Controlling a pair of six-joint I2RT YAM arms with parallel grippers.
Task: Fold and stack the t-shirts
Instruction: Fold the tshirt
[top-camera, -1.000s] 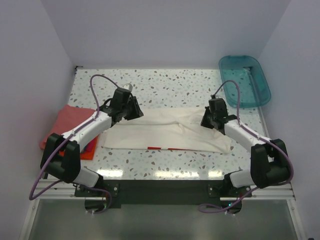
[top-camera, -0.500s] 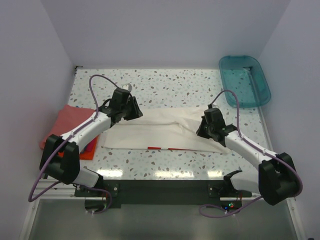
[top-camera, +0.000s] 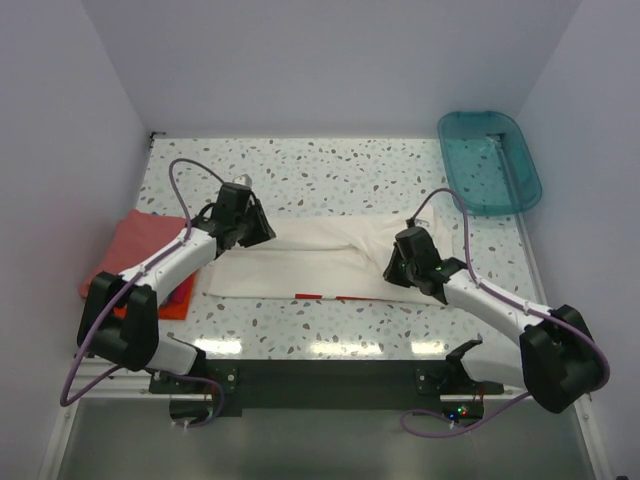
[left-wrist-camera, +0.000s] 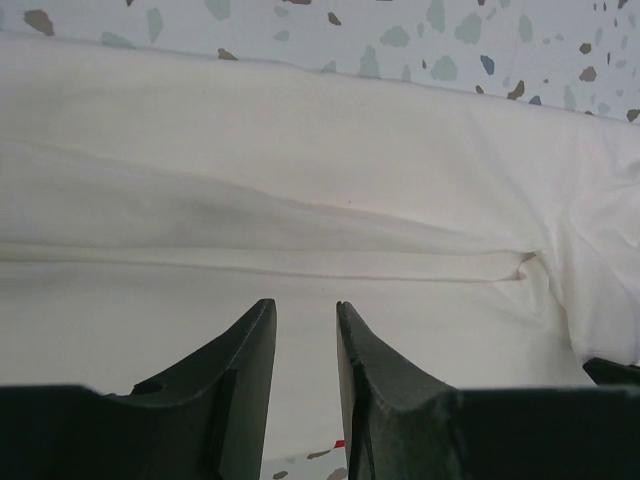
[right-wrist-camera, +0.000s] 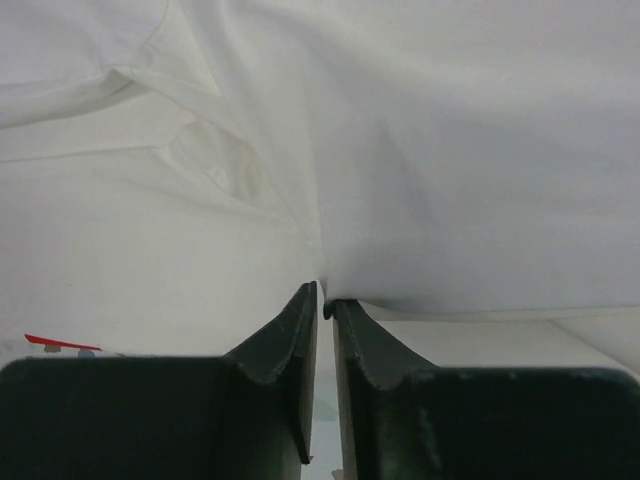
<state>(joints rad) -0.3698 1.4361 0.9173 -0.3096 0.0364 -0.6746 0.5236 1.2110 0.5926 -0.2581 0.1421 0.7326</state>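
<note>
I see a white speckled desk (top-camera: 330, 170). A large white cloth t-shirt with a red print (top-camera: 320, 265) lies spread across its middle. A folded salmon-pink t-shirt (top-camera: 135, 245) lies at the left edge, partly over an orange-red t-shirt (top-camera: 180, 298). A teal translucent plastic tub (top-camera: 490, 165) sits far right.

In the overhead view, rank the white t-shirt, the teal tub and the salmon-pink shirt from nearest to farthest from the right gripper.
From the right gripper:
1. white t-shirt, right beneath it, mid-table.
2. teal tub, at the far right corner.
3. salmon-pink shirt, folded at the table's left edge, across from the gripper.
</note>
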